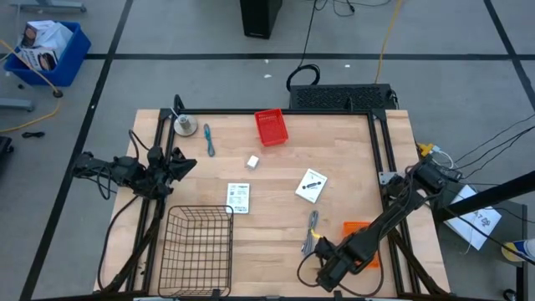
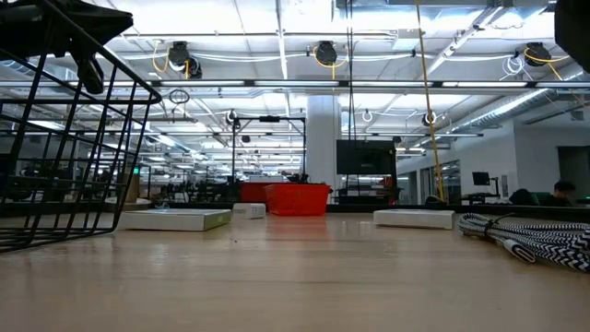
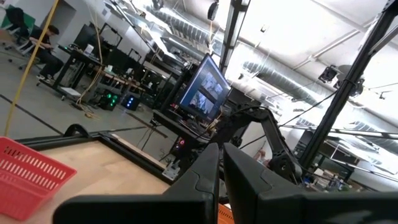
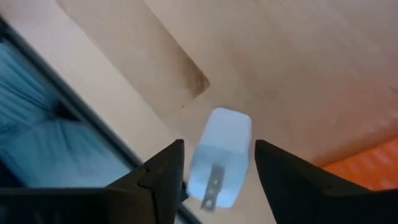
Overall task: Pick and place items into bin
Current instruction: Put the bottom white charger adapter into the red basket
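Two white packets (image 1: 238, 197), (image 1: 310, 186); one small white block (image 1: 252, 162); one teal cable (image 1: 208, 140); one wire basket (image 1: 197, 249). Right gripper (image 4: 217, 163) jaws spread, straddling white plug (image 4: 219, 157), near table's front edge. Left gripper (image 1: 185, 162) jaws closed, empty.

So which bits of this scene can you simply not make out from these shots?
- High view: the white plug is hidden under the right gripper.
- Right wrist view: contact between the open gripper and the plug is unclear.
- High view: print on the white packets is too small.
- Low view: the wire basket is cut off by the edge.
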### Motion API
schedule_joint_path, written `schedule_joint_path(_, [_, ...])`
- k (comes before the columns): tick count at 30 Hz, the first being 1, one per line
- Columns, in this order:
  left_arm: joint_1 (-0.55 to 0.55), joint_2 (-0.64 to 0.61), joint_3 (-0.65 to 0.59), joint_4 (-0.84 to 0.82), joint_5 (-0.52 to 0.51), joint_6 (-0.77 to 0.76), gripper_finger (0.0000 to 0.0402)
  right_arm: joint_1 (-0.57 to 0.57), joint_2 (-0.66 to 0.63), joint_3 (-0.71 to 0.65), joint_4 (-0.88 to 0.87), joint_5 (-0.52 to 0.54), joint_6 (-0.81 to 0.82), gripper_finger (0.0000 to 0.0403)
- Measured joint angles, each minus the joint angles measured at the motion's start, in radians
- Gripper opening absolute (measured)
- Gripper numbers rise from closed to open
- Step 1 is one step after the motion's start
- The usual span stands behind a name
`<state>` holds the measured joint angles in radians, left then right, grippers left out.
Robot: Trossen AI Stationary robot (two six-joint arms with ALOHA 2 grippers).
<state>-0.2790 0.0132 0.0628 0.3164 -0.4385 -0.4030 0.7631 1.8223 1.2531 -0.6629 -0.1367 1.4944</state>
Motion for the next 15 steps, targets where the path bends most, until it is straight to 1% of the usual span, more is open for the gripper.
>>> schedule_joint_path(3, [0.000,0.000,0.000,0.000,0.000,-0.001,0.0026,-0.003,0.016,-0.001,0.004,-0.025,-0.023,0.0167])
schedule_joint_path(10, [0.000,0.000,0.000,0.000,-0.006,0.001,0.0026,-0.006,0.024,-0.001,0.004,-0.021,-0.061,0.0121])
schedule_joint_path(15, [0.000,0.000,0.000,0.001,-0.007,0.002,0.0026,-0.018,0.024,0.000,0.005,0.010,-0.089,0.0118])
